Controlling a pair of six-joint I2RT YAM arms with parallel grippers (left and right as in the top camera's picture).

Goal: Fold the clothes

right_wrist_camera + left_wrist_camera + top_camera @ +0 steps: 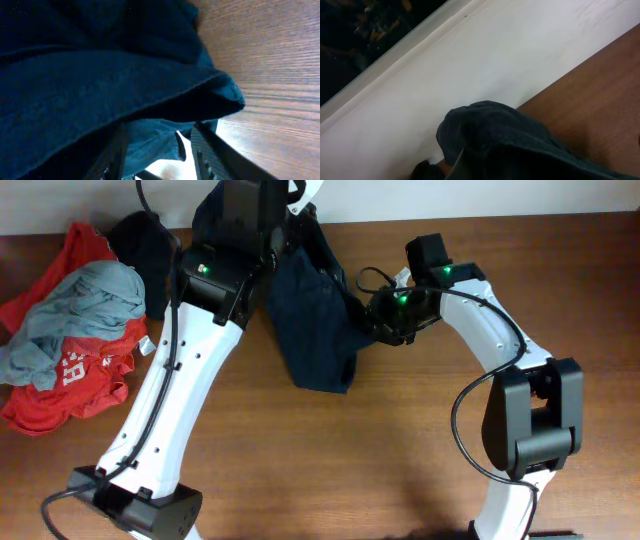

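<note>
The clothes are one dark navy garment, bunched and hanging from my left gripper. My left gripper is high above the table with the garment's top gathered around it. In the left wrist view the fabric rises right at the jaws, which look shut on it. My right gripper is at the garment's right edge. In the right wrist view its fingers stand apart with a fold of the navy fabric hanging over and between them.
A pile at the left holds a red garment with white lettering, a light grey garment and a black garment. A white wall runs along the table's far edge. The wooden table shows bare wood in front.
</note>
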